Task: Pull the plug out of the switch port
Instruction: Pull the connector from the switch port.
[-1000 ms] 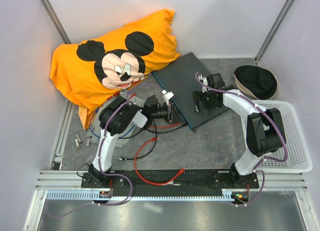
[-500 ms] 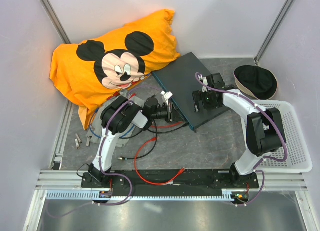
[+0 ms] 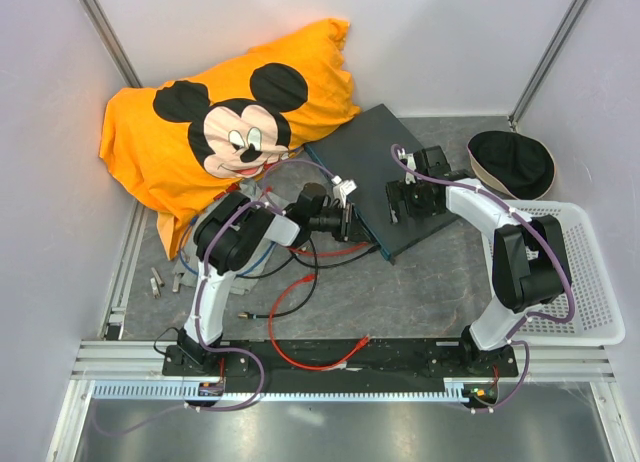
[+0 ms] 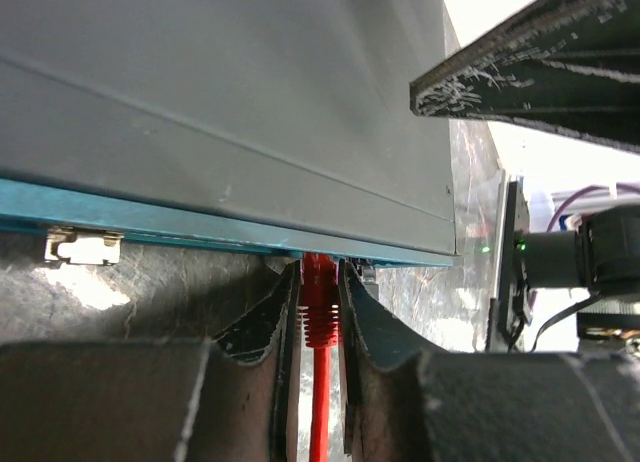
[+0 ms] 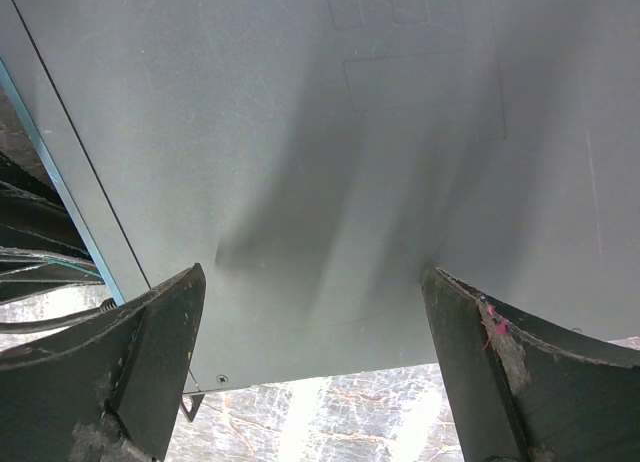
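Observation:
The switch [image 3: 385, 172] is a flat dark grey box lying on the table, its narrow teal face [image 4: 200, 227] turned toward the left arm. A red plug [image 4: 320, 317] with a ribbed boot sits in a socket of that face, and its red cable [image 3: 335, 250] trails over the table. My left gripper [image 3: 350, 222] is at the teal face. In the left wrist view the left gripper [image 4: 319, 267] has its fingers closed on either side of the plug. My right gripper [image 3: 405, 197] rests on the switch's top; in the right wrist view the right gripper [image 5: 312, 272] is wide open and empty.
An orange Mickey Mouse pillow [image 3: 230, 117] lies at the back left, touching the switch's far corner. A black round cap [image 3: 512, 162] sits at the back right above a white basket [image 3: 590, 282]. Black [image 3: 290, 302] and red [image 3: 300, 357] cables lie in front of the left arm.
My left gripper, at the switch's teal face, has now closed around the red plug. The right gripper has stayed on top of the switch.

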Tool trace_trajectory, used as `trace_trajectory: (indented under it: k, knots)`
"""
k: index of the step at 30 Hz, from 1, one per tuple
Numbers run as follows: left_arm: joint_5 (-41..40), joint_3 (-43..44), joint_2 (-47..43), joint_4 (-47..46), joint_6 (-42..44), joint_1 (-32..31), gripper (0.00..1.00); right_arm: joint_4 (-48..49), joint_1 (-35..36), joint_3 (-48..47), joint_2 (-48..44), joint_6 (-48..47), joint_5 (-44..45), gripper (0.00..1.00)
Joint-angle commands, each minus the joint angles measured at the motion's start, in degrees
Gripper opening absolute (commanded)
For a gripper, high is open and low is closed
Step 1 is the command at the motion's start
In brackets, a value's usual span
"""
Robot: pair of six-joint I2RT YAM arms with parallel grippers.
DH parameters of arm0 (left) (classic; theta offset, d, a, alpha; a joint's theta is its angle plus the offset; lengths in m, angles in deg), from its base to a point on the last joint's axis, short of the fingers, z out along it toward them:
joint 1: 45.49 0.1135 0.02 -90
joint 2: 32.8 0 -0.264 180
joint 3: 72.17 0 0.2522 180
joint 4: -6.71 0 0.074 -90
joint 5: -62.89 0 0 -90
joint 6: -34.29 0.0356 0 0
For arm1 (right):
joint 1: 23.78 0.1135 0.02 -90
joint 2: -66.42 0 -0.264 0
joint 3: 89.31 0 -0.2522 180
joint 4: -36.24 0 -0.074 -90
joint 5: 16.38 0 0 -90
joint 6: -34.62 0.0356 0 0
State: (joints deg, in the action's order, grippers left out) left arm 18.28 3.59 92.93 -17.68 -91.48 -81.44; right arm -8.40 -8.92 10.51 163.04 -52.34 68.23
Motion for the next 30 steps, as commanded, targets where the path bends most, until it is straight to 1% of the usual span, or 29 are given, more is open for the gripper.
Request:
trace_trajectory:
  k: [1, 3, 4, 5, 6, 8, 9, 10, 11, 12, 13, 14, 15, 16, 17, 18, 19, 20, 21, 22, 23, 24, 28, 30]
  knots:
    - [11.0, -5.5, -0.4, -3.7, 2.6, -0.4, 0.02, -0.3, 0.4, 0.9, 1.2, 0.3, -1.6, 0.98]
    - [7.6, -8.0, 0.7, -9.3, -5.3, -0.4, 0.02, -0.4, 0.3, 1.1, 1.0, 0.2, -1.4, 0.98]
    - [6.8, -11.8, 1.4, -15.9, -10.0, -0.4, 0.02, -0.4, 0.4, 1.2, 1.0, 0.2, -1.4, 0.98]
    - [5.3, -13.6, 3.1, -29.1, -19.2, -0.4, 0.02, -0.5, 0.4, 1.3, 0.9, 0.3, -1.4, 0.98]
    - [3.3, -14.2, 3.9, -32.2, -22.6, -0.4, 0.02, -0.5, 0.4, 1.3, 1.0, 0.3, -1.4, 0.98]
    - [3.9, -11.8, 5.1, -32.9, -26.4, -0.4, 0.01, -0.5, 0.3, 1.3, 1.1, 0.5, -1.5, 0.98]
    - [7.1, -9.8, 5.1, -29.2, -25.3, -0.3, 0.02, -0.6, 0.3, 1.1, 1.1, 0.3, -1.5, 0.98]
    - [8.6, -5.7, 4.8, -25.2, -23.6, 0.1, 0.02, -0.7, 0.3, 1.0, 1.1, 0.1, -1.4, 0.98]
    - [10.7, -3.1, 4.6, -19.7, -19.2, 1.0, 0.02, -0.6, 0.3, 0.9, 1.2, 0.1, -1.4, 0.98]
    - [15.4, -0.8, 4.7, -11.2, -17.2, 1.7, 0.02, -0.6, 0.3, 1.1, 1.3, 0.0, -1.4, 0.98]
    - [17.9, 3.1, 4.9, -7.4, -15.7, 2.4, 0.02, -0.6, 0.3, 1.1, 1.4, -0.1, -1.6, 0.98]
    - [20.2, 5.0, 5.1, -4.0, -12.2, 3.6, 0.02, -0.5, 0.3, 1.5, 1.4, -0.2, -1.7, 0.98]
    - [25.0, 7.2, 5.7, 3.7, -10.1, 4.2, 0.02, -0.2, 0.3, 1.6, 1.4, -0.2, -1.8, 0.98]
    - [27.2, 9.3, 6.8, 3.6, -9.7, 4.7, 0.02, -0.1, 0.3, 1.9, 1.5, -0.4, -1.8, 0.98]
    - [29.0, 9.2, 7.5, 0.8, -14.5, 5.8, 0.02, 0.1, 0.4, 2.5, 1.6, -0.7, -1.6, 0.98]
    - [29.8, 8.2, 8.0, -5.7, -19.3, 6.4, 0.01, 0.2, 0.4, 2.7, 1.4, -0.7, -1.5, 0.98]
    - [29.1, 4.0, 9.3, -23.3, -25.1, 7.4, 0.02, 0.1, 0.4, 2.9, 1.4, -0.8, -1.6, 0.98]
    - [27.8, 2.3, 10.6, -35.3, -37.7, 7.7, 0.02, 0.2, 0.4, 3.1, 1.3, -0.8, -1.6, 0.98]
    - [24.3, 1.0, 12.0, -43.9, -43.1, 8.1, 0.02, 0.4, 0.4, 3.3, 1.2, -0.9, -1.6, 0.98]
    - [22.0, -0.4, 15.6, -57.0, -47.9, 8.2, 0.02, 0.3, 0.3, 3.3, 1.1, -0.8, -1.6, 0.98]
    - [19.9, -0.6, 16.6, -57.1, -54.1, 8.1, 0.02, 0.3, 0.4, 3.7, 0.9, -0.8, -1.5, 0.98]
    - [16.3, -1.1, 17.3, -57.2, -54.8, 7.9, 0.02, 0.2, 0.3, 3.7, 0.9, -0.9, -1.3, 0.98]
    - [13.1, -1.7, 17.4, -57.2, -53.4, 6.7, 0.02, -0.1, 0.4, 4.0, 0.8, -1.0, -1.2, 0.98]
    - [12.4, -2.0, 15.8, -57.1, -50.5, 6.2, 0.02, 0.0, 0.3, 4.4, 0.8, -0.9, -1.3, 0.98]
